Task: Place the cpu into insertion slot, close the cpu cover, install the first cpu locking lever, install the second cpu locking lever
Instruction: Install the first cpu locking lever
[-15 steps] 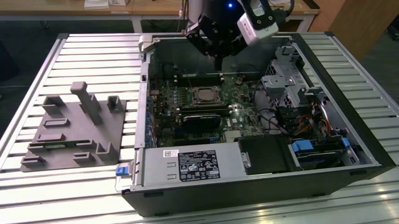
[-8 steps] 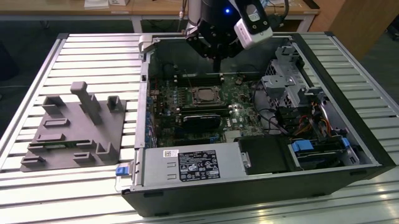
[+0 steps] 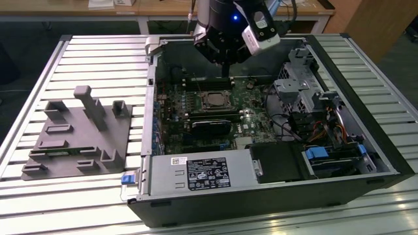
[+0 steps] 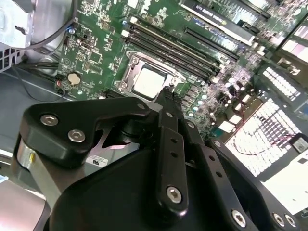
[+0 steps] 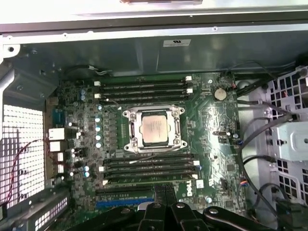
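Possibly risks scraping the motherboard (image 5: 211, 144) beside the seated cpu (image 5: 155, 130) through an off-line descent, with the gripper (image 5: 163, 192) clenched on nothing.

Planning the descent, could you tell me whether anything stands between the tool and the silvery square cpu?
Nothing visible does: in the first wrist view, open space lies between the tool and the silvery-grey square metal cpu.

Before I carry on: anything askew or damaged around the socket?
Nothing stands out. The cpu sits square in the insertion slot, the cpu cover lies flat around it, and the gripper hangs clear above the board.
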{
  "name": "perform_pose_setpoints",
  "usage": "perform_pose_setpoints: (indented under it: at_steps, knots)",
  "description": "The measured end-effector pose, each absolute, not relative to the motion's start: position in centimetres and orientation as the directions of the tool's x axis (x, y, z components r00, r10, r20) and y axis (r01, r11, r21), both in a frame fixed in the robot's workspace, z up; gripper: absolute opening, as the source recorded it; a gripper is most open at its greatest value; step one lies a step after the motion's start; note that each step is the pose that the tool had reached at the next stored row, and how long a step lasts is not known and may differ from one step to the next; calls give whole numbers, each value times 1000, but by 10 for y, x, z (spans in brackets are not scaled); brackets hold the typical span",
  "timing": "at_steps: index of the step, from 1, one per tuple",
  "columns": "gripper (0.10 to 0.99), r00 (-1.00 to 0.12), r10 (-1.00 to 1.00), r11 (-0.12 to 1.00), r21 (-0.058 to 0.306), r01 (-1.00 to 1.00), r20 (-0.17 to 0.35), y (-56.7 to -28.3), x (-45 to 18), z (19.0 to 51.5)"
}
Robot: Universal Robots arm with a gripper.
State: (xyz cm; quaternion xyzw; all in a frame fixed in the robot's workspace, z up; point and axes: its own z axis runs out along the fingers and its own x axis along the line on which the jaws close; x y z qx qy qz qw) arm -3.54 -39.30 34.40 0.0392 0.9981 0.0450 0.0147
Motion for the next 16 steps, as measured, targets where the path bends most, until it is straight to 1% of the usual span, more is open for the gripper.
perform_pose_setpoints:
  at_steps: [16]
  knots:
    - [106,-996,80,993,91,77,-26,-375,-35,315]
